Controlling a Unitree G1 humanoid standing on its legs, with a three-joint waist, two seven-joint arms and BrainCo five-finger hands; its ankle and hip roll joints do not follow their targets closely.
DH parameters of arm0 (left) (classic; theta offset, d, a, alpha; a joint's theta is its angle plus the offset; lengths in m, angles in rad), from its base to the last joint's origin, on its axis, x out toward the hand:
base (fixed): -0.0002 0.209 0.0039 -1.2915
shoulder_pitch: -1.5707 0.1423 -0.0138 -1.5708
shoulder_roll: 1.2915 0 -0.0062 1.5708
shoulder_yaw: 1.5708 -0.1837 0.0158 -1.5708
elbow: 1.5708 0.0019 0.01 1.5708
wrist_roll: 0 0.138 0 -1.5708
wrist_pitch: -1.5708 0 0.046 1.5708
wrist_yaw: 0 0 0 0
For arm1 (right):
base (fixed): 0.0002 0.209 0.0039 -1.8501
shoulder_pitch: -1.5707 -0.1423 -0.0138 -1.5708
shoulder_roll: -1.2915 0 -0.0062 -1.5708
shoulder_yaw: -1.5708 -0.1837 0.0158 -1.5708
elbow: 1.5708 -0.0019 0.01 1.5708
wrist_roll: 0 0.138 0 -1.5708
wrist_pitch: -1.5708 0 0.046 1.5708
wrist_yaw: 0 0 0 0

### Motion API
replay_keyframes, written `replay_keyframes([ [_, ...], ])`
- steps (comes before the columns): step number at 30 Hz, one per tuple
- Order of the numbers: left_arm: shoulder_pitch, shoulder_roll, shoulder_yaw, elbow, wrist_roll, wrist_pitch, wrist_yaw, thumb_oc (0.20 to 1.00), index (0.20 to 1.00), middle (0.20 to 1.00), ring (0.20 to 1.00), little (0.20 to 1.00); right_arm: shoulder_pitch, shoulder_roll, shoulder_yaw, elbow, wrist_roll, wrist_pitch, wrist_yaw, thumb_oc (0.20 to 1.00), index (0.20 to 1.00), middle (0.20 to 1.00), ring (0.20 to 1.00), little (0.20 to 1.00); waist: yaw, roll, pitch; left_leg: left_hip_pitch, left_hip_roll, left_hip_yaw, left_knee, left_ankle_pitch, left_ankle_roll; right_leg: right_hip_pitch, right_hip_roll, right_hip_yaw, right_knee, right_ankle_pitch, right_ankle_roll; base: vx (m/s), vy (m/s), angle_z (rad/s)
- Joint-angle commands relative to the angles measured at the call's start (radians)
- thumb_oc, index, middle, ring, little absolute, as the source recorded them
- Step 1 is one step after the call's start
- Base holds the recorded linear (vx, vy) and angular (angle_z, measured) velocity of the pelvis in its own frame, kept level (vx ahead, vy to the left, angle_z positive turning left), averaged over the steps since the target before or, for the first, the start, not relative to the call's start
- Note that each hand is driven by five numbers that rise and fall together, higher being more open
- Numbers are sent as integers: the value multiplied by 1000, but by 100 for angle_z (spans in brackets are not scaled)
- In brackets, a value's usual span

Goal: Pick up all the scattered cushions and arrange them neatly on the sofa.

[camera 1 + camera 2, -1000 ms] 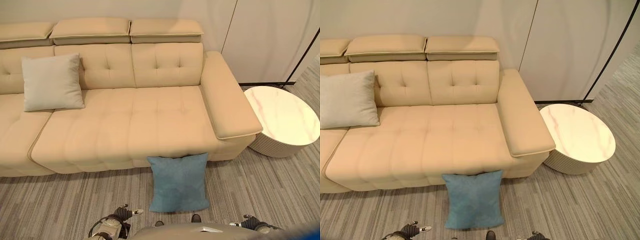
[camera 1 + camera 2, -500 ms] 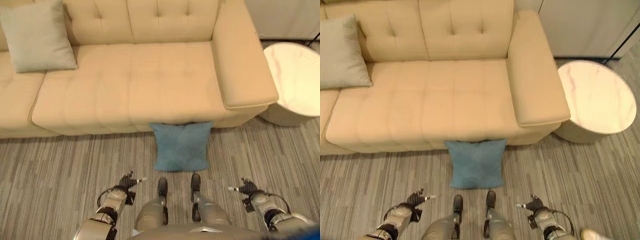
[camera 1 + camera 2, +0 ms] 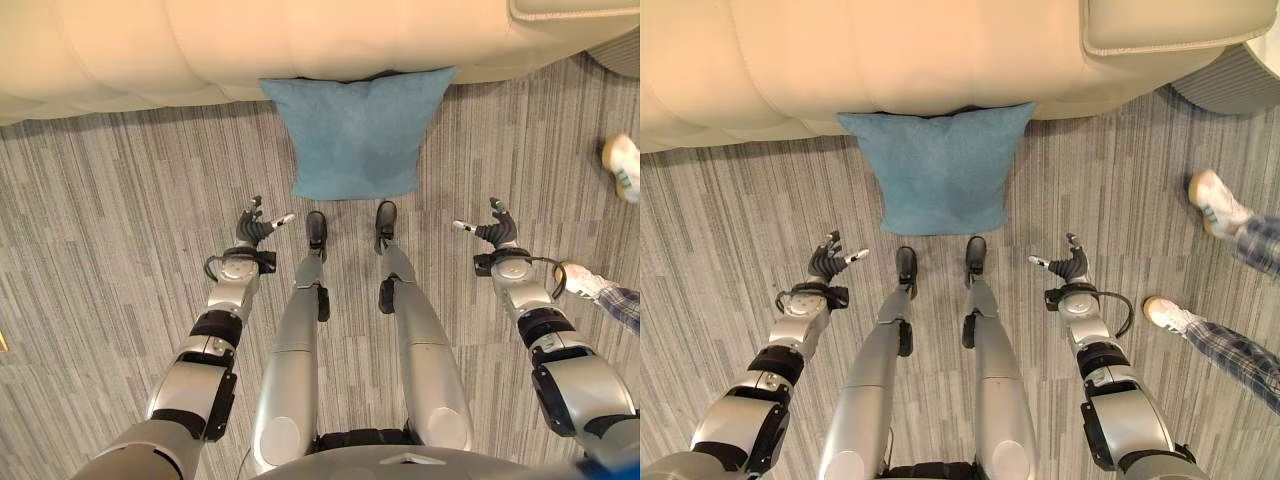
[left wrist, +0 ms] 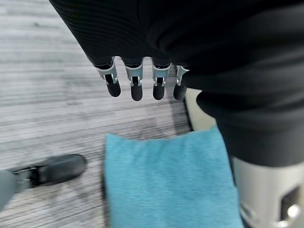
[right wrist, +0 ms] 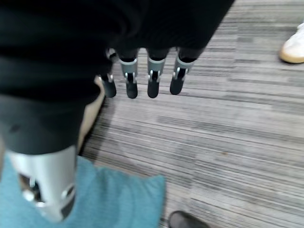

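The blue cushion (image 3: 360, 130) is seen propped up on the striped carpet (image 3: 110, 220) at 12 o'clock, its far edge against the sofa (image 3: 200, 40), while the left hand (image 3: 250, 228) and right hand (image 3: 495, 232) are held empty, fingers loosely spread, and a person's shoes (image 3: 1215, 200) are caught at 3 o'clock.

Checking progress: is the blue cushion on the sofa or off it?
Off: the blue cushion rests propped up on the carpet against the sofa front.
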State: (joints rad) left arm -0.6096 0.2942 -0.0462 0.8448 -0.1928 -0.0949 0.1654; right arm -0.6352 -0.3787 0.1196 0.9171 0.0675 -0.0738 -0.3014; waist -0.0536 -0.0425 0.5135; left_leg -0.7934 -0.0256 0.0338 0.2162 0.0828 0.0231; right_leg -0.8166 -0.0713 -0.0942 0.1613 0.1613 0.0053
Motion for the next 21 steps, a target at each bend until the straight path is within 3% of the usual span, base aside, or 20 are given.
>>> replay_keyframes([
  [1, 0, 36, 20, -17, -37, -21, 36, 1000, 1000, 1000, 1000, 1000, -3, -77, 18, -64, 23, -33, -56, 1000, 1000, 1000, 1000, 1000, -9, 36, -14, -72, -11, -80, 80, -101, -34, -11, -8, 32, 146, -57, 23, 0, 0, 0],
  [12, -210, 120, -24, -62, -48, -23, 92, 1000, 1000, 1000, 1000, 1000, -225, -139, 97, -119, 22, -50, -124, 1000, 1000, 1000, 1000, 1000, -28, 55, 6, -352, -29, -88, 214, -143, -18, -276, -8, 43, 269, -69, 33, 14, 7, 2],
  [21, -304, 111, -73, -94, -37, -13, 109, 1000, 1000, 1000, 1000, 1000, -341, -133, 165, -129, 24, -55, -135, 1000, 1000, 1000, 1000, 1000, -23, 68, 6, -427, -34, -95, 241, -149, -14, -360, -3, 48, 311, -91, 27, 0, 0, 0],
])
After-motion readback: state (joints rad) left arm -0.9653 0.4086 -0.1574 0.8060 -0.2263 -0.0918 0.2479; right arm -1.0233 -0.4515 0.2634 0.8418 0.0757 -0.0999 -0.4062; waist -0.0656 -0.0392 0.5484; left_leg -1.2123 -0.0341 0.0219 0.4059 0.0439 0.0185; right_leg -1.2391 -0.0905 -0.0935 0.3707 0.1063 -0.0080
